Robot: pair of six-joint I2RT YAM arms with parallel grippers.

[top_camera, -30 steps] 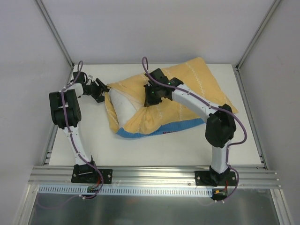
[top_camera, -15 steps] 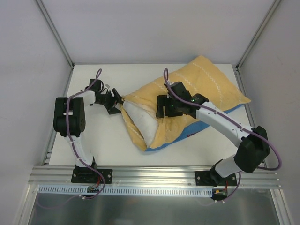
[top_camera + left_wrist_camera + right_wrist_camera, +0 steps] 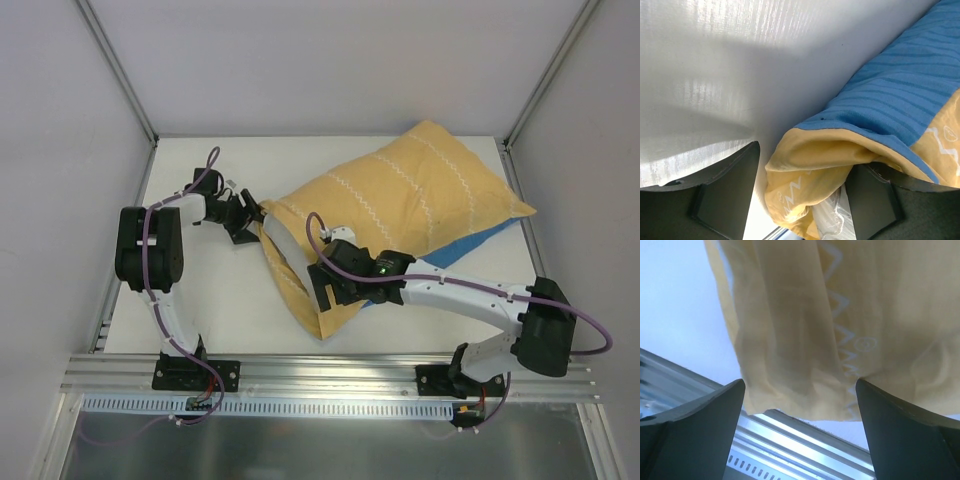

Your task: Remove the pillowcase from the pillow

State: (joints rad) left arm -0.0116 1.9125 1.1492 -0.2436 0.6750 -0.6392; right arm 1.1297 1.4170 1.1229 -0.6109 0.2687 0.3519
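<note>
The yellow-orange and blue-striped fabric pillowcase (image 3: 400, 195) lies yellow face up on the white tabletop (image 3: 215, 300). Its open hem sits between the fingers of the left pincer (image 3: 248, 216); I cannot tell whether they clamp it. The plain white stuffed pillow (image 3: 284, 248) shows just inside. The right pincer (image 3: 800, 385) gapes, empty, over the cover's near corner, close to the aluminium front rail (image 3: 330, 372), with bare tabletop to its left.

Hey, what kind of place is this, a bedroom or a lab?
Most likely a robotics lab test cell, not a home: white-and-black left robot arm and right robot arm bolted to an aluminium rail, a white tabletop walled by plain white panels, one yellow fabric pillowcase on it.
</note>
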